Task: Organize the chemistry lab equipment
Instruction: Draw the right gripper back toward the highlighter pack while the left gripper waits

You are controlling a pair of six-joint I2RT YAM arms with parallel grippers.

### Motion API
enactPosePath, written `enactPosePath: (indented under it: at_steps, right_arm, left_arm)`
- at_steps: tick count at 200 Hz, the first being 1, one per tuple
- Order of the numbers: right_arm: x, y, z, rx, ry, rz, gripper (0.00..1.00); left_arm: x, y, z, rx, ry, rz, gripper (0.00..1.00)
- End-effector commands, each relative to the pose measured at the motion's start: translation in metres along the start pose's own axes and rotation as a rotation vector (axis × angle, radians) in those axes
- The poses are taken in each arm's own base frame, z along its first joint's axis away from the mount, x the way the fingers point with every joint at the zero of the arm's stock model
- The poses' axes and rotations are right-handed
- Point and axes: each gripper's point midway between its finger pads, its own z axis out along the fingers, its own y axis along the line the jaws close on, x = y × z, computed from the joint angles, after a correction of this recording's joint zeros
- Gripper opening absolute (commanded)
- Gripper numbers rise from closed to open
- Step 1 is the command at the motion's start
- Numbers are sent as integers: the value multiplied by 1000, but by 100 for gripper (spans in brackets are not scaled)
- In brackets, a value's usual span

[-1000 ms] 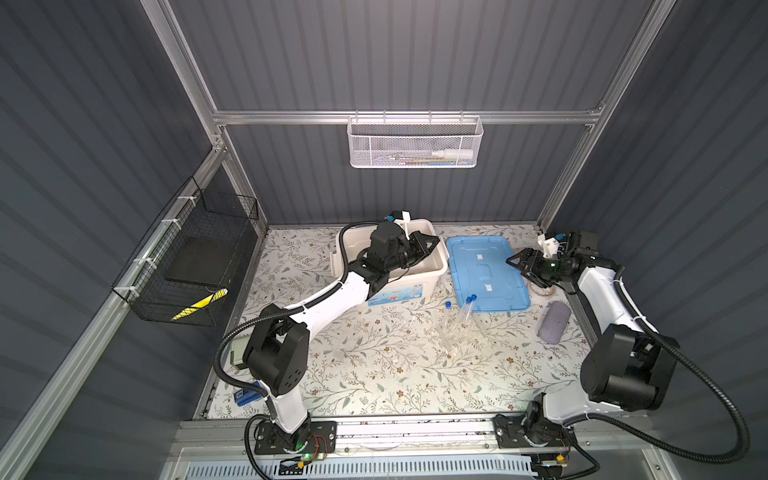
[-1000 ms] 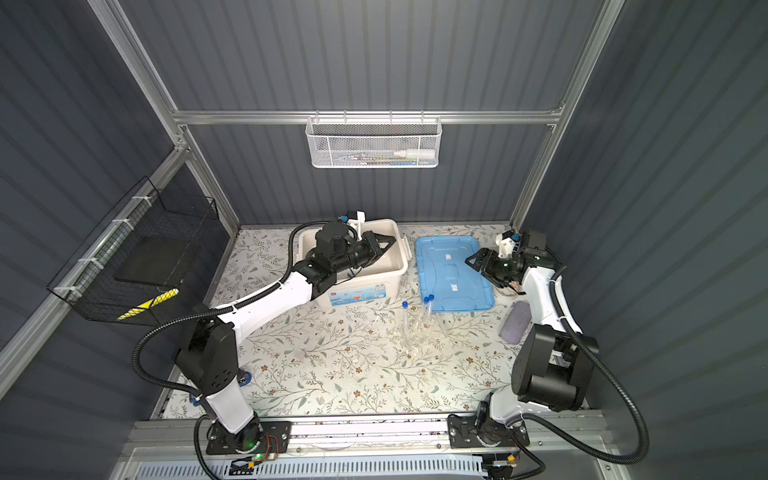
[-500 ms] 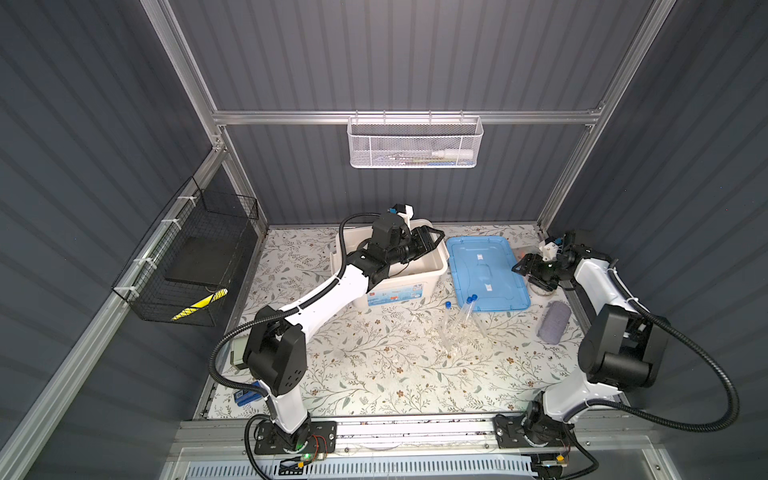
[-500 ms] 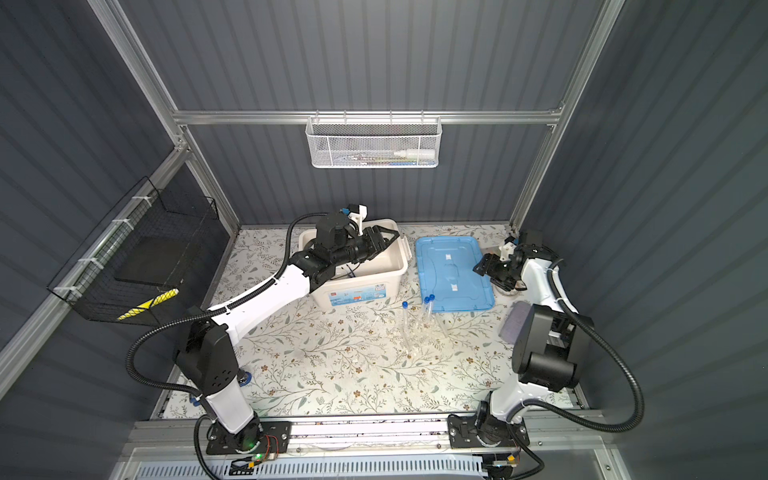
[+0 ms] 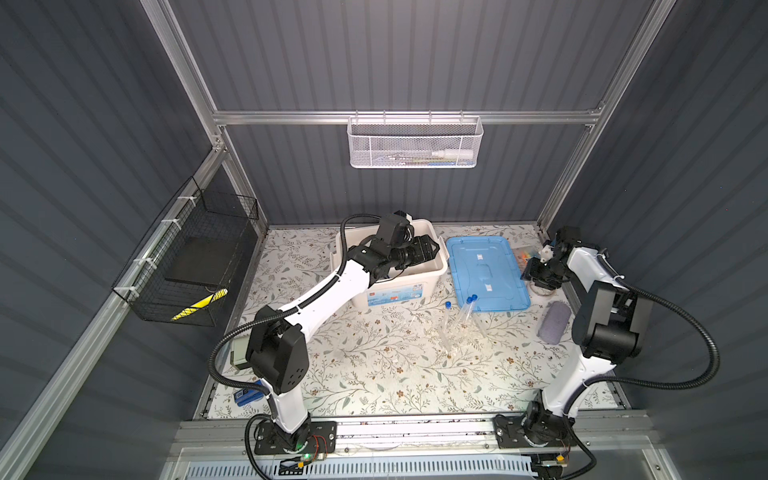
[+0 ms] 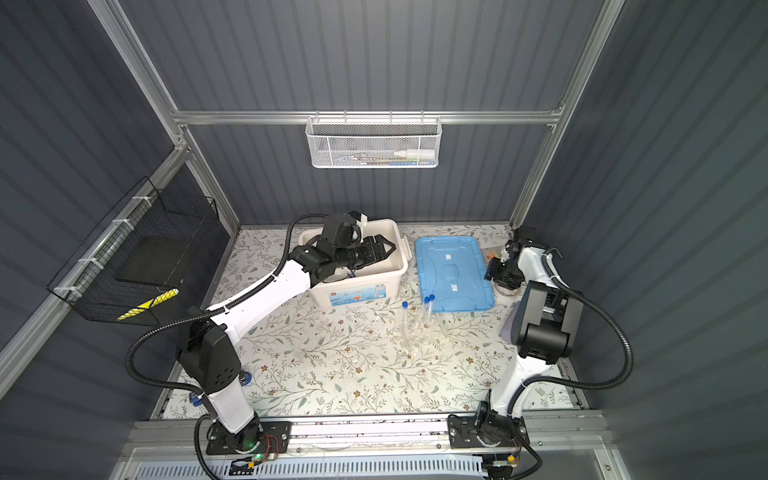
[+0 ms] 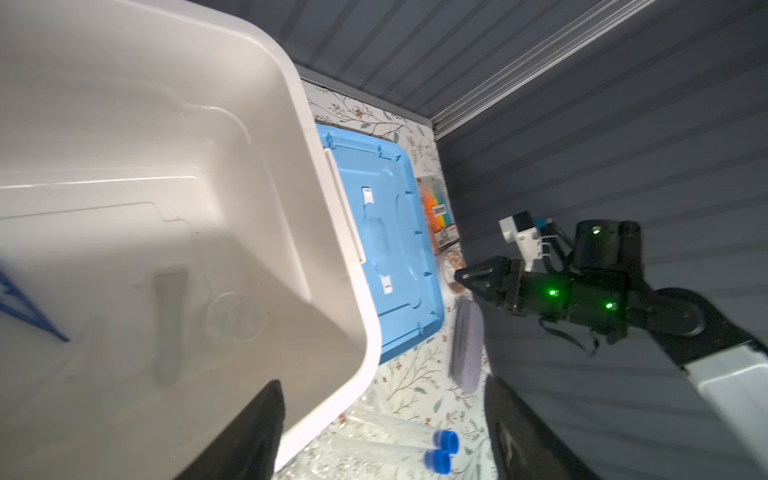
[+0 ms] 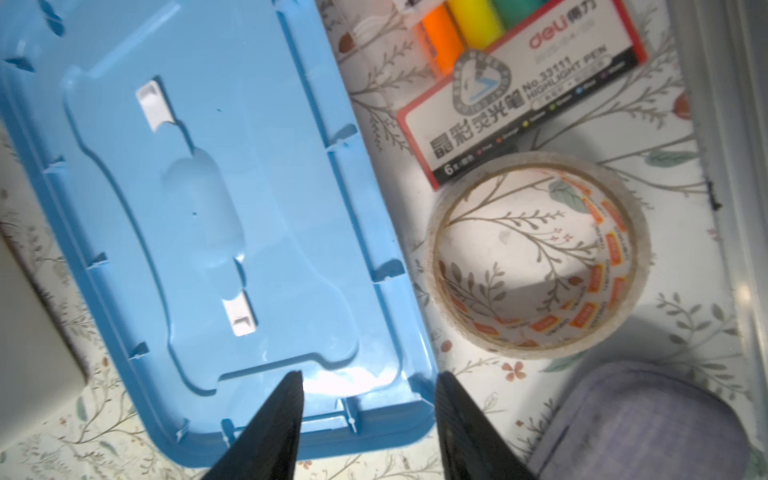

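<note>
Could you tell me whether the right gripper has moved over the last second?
Yes: the right gripper has moved down, beside the lid, over the tape.

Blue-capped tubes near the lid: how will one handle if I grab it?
Tubes look clear and smooth, so probably slippery in the jaws and perhaps brittle. Round bodies would likely roll if nudged. Slim and seemingly empty, so probably light.

Left claw (image 5: 434, 248) opened over bin (image 5: 399, 287); right claw (image 8: 368, 380) tilted down.
</note>
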Motion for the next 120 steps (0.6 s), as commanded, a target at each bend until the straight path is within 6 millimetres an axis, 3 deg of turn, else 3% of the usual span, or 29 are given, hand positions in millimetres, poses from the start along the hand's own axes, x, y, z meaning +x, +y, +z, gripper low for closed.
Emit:
enactPosePath:
  at_steps: [1, 60, 96, 120]
  right_arm:
    - [7, -5, 2, 47, 44, -16, 53]
    - [12, 33, 2, -16, 63, -65, 54]
    - [2, 95, -23, -167, -7, -165, 56]
    - [8, 145, -35, -314, 19, -228, 56]
  left_arm:
    - [3, 14, -8, -113, 29, 95, 84]
    - [10, 36, -39, -242, 30, 131, 87]
    - [12, 61, -67, -369, -9, 161, 95]
    - [8, 69, -81, -412, -53, 171, 100]
